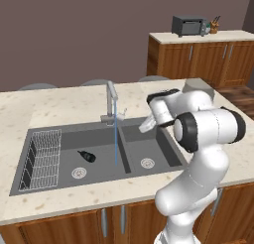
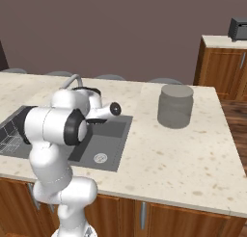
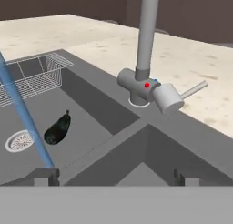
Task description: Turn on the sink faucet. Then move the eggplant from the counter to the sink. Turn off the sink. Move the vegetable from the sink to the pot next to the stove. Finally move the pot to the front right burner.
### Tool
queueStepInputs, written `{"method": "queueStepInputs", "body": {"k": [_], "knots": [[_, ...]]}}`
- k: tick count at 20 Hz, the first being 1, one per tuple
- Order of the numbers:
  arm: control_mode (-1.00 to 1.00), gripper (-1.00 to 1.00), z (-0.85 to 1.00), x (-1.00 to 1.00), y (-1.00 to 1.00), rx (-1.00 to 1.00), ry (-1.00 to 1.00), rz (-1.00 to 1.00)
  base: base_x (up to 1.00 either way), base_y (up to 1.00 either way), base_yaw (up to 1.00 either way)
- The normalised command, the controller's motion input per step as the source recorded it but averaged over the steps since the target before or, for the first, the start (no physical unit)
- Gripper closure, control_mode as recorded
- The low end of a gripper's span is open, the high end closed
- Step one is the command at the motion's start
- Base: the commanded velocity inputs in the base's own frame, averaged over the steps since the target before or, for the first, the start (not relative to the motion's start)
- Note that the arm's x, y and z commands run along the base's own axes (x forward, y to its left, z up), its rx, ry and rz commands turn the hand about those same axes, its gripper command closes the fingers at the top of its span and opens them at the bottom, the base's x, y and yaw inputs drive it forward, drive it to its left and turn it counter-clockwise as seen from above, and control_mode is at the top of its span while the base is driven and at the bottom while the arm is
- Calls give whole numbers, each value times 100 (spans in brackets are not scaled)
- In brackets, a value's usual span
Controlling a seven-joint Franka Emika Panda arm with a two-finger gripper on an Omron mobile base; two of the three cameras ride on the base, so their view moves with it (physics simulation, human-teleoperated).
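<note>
The sink faucet [image 3: 144,45] stands upright behind the divider of the dark sink [image 1: 149,139], and a blue stream of water [image 1: 115,139] runs from its spout into the left basin. Its side lever [image 3: 193,89] points right. The eggplant [image 1: 87,155], small and almost black, lies on the left basin floor beside the drain [image 3: 20,140], close to the stream [image 3: 25,118]. My gripper [image 3: 114,177] hangs open and empty over the right basin, just in front of the faucet base; in the left base view the gripper [image 1: 147,125] is right of the faucet [image 1: 111,104]. The pot and stove are out of view.
A wire rack [image 1: 42,158] fills the left end of the left basin. A grey cylinder [image 2: 175,106] stands on the beige counter [image 2: 183,154] to the right of the sink. A toaster oven [image 1: 188,26] sits on the far cabinet.
</note>
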Motion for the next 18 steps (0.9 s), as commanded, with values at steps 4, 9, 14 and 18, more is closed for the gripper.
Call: {"method": "queueStepInputs", "body": {"k": [4,9,14,18], "knots": [[-100,-100,0,39,-16,8,-10,18,0,0,0],[-100,-100,4,36,-5,10,0,11,0,0,0],[-100,-100,2,35,0,7,0,11,0,0,0],[-100,-100,0,40,0,9,1,9,0,0,0]]}}
